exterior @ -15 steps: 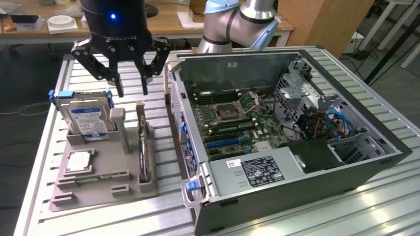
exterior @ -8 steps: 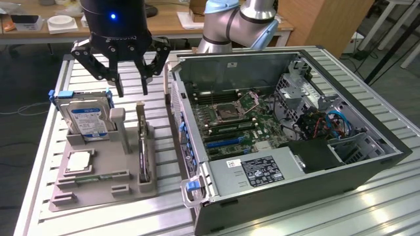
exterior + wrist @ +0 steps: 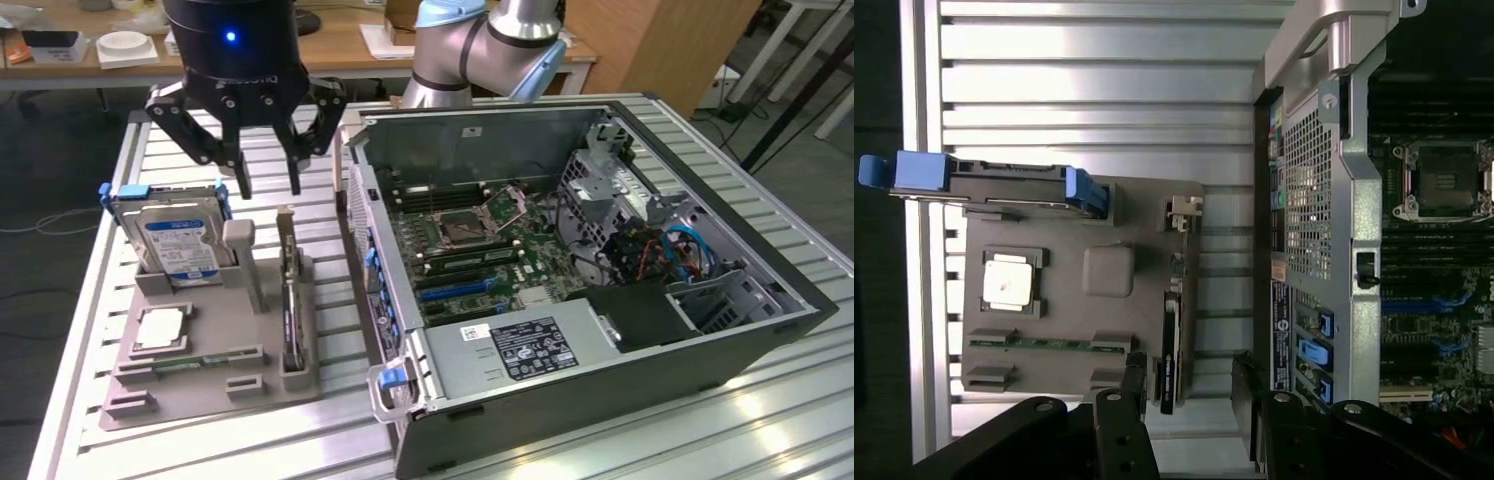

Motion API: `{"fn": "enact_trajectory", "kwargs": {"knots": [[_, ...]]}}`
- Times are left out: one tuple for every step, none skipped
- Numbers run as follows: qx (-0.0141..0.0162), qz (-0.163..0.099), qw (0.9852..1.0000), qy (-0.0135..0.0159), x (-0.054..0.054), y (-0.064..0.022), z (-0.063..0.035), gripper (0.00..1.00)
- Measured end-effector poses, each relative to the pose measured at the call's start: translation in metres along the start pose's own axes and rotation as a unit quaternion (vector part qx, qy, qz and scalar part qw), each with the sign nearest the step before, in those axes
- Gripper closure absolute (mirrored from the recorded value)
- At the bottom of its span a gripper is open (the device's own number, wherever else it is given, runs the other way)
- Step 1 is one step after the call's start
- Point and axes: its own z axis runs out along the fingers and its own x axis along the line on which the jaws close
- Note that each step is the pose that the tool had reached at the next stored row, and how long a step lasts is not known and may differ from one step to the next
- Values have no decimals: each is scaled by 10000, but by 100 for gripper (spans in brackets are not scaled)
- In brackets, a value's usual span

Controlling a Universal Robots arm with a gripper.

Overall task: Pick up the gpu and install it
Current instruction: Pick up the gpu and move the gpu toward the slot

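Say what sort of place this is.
Likely a robotics lab for PC assembly: a robot arm, an open computer case, and a grey fixture holding a hard drive and the gpu.

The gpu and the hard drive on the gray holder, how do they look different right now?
The hard drive is boxy with a blue-and-white label; the gpu is a thin black card with a pale bracket at one end. The hard drive shows its broad face in the exterior view; the gpu stands edge-on, on the side nearest the computer case. Both sit in the gray holder, untouched by the open gripper above.
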Motion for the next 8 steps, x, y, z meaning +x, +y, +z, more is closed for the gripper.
{"fn": "enact_trajectory", "kwargs": {"knots": [[0, 0, 10000, 0, 0, 0, 10, 53], [0, 0, 10000, 0, 0, -1, 20, 53], [0, 0, 10000, 0, 1, -1, 30, 53], [0, 0, 10000, 1, 1, -2, 40, 53], [0, 0, 10000, 1, 1, -2, 49, 53], [0, 0, 10000, 0, 2, -3, 59, 53], [0, 0, 10000, 0, 1, -3, 68, 53], [0, 0, 10000, 0, 2, -3, 77, 53]]}}
